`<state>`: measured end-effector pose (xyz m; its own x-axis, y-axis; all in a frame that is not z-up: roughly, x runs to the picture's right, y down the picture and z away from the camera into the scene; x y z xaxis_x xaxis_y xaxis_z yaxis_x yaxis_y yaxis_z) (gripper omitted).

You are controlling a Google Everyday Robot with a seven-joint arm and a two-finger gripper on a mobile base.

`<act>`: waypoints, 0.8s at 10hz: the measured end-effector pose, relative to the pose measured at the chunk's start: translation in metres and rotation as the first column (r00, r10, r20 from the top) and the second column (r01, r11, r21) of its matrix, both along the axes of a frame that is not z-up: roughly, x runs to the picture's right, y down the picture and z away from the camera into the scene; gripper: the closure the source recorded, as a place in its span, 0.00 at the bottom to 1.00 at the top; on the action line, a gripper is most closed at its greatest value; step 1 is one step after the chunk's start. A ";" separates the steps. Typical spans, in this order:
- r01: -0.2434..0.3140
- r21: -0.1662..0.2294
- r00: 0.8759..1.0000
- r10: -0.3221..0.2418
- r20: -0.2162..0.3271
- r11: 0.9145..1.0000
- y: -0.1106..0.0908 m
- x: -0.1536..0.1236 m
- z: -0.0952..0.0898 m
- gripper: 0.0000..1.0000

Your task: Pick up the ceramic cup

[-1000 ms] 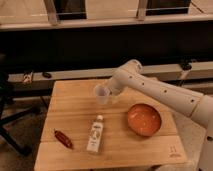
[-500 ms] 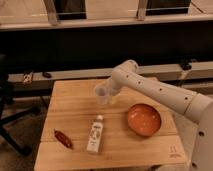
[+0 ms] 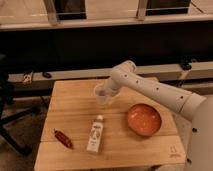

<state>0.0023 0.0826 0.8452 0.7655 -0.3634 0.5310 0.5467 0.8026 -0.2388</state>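
The robot's tool (image 3: 108,93) sits against the ceramic cup (image 3: 101,95) near the back middle of the wooden worktop (image 3: 70,107). Whether it is clamped on the cup cannot be told. A loose or off-centre hold could let the smooth cup slip and drop toward the white bottle (image 3: 96,134) or orange bowl (image 3: 144,120) nearby.
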 end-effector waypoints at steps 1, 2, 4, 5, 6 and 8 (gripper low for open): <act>0.002 -0.006 1.000 -0.002 0.004 1.000 0.002 -0.001 0.002 0.24; 0.003 -0.008 1.000 -0.003 0.008 1.000 0.004 0.000 0.003 0.33; 0.008 -0.013 1.000 -0.008 0.018 1.000 0.008 -0.002 0.006 0.51; 0.011 -0.017 1.000 -0.010 0.024 1.000 0.011 -0.003 0.007 0.63; 0.012 -0.020 1.000 -0.012 0.027 1.000 0.012 -0.004 0.008 0.71; 0.017 -0.017 0.999 -0.016 0.033 1.000 0.013 -0.005 0.007 0.90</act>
